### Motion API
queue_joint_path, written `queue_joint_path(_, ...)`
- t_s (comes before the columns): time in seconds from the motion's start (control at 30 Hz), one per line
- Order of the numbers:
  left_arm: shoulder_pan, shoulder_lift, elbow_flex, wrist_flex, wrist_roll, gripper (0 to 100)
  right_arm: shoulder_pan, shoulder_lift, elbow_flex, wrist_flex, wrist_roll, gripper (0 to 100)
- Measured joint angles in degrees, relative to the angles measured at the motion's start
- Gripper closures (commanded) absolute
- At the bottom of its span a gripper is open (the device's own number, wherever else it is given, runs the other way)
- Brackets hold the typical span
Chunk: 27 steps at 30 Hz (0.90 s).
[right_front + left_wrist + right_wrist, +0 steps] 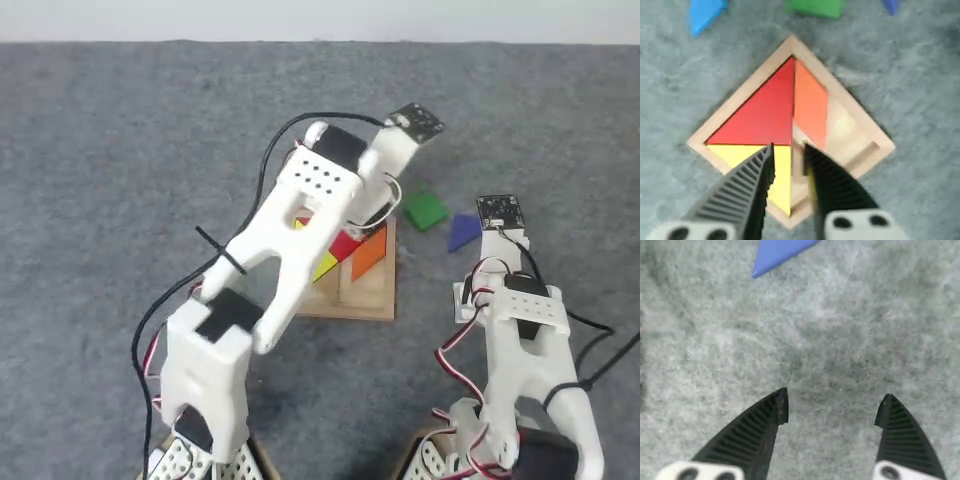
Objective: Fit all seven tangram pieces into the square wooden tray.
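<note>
The grey mat (110, 150) carries everything. The left arm (285, 235) stretches out over the tray (372, 288), which puts its wrist looking straight down on the work. The right arm (520, 330) stands beside the tray, near the loose pieces, probably so the two arms do not crowd each other.

The tray lies flat on the mat and is partly filled. A red triangle (762, 112) fills one corner. A yellow triangle (772, 167) lies flush along one red edge and an orange piece (811, 102) along another. The rest is bare wood, so I judge the task under half done.

The left gripper (788, 150) hangs over the place where yellow meets bare wood. Its jaws are narrow, with nothing between them that I can see. That gap looks better suited to nudging a piece flush than to picking one up.

The right gripper (832, 407) is down at bare mat, jaws wide and empty, with the blue piece (780, 252) ahead of it. That spread would suit taking the piece by its edges.

The green piece (425, 210) lies on the mat just past the tray's far corner, with the blue piece near it. A light blue piece (705, 12) lies on the mat apart from the tray
</note>
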Motion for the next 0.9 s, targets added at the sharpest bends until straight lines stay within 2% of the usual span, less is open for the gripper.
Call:
queue_joint_path(0.27, 1.7, 10.3, 0.0, -6.9, -0.1, 79, 0.0, 0.0, 0.0, 0.0, 0.0, 70.7)
queue_joint_path(0.9, 3.2, 14.6, -1.1, -7.3, -1.9, 79, 0.0, 0.0, 0.0, 0.0, 0.0, 70.7)
